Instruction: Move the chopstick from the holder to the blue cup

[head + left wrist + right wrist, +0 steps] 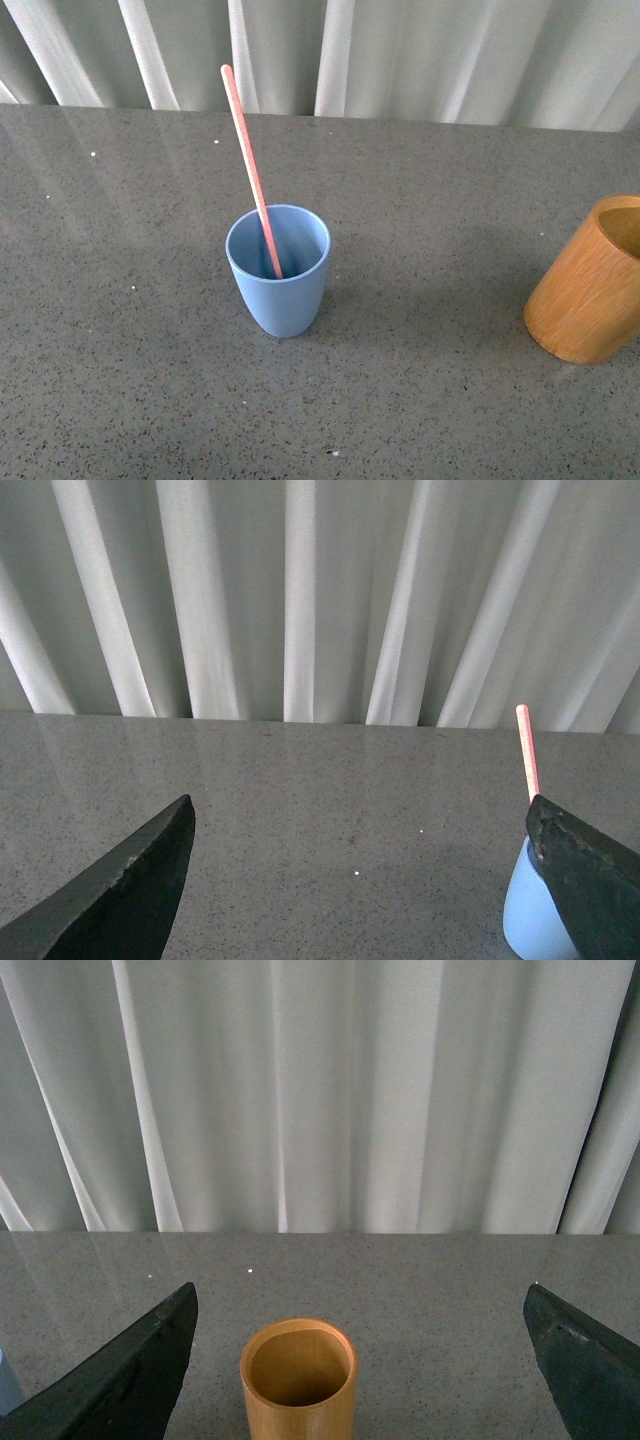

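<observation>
A pinkish-red chopstick (249,165) stands in the light blue cup (279,285) at mid-table, leaning back and to the left. The orange-brown holder (590,290) sits at the right edge of the front view, partly cut off. In the right wrist view the holder (298,1380) stands upright and looks empty inside, in front of my open right gripper (360,1360). My left gripper (365,875) is open over bare table. Its one finger partly covers the blue cup (530,915), above which the chopstick (527,752) pokes up. Neither arm shows in the front view.
The grey speckled tabletop (120,300) stretches back to a white pleated curtain (400,50) along its far edge. A sliver of pale blue shows at the edge of the right wrist view (8,1385).
</observation>
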You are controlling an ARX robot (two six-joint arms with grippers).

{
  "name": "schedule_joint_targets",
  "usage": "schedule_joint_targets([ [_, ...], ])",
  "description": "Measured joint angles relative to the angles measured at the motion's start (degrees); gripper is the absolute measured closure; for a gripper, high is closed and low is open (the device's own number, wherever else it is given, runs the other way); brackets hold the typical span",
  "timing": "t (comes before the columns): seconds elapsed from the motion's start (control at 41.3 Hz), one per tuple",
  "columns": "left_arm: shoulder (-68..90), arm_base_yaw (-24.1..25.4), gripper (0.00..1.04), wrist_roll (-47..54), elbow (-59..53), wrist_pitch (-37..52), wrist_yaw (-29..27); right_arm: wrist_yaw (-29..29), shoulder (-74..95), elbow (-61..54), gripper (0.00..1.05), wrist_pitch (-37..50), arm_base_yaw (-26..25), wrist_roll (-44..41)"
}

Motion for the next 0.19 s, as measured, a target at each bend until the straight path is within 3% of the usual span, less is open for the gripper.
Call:
schedule_joint_targets([
  [0.194,0.0,0.0,0.07,0.0,0.0,0.0,0.0,0.0,0.0,0.0,0.10,0.0,0.0,0.0],
])
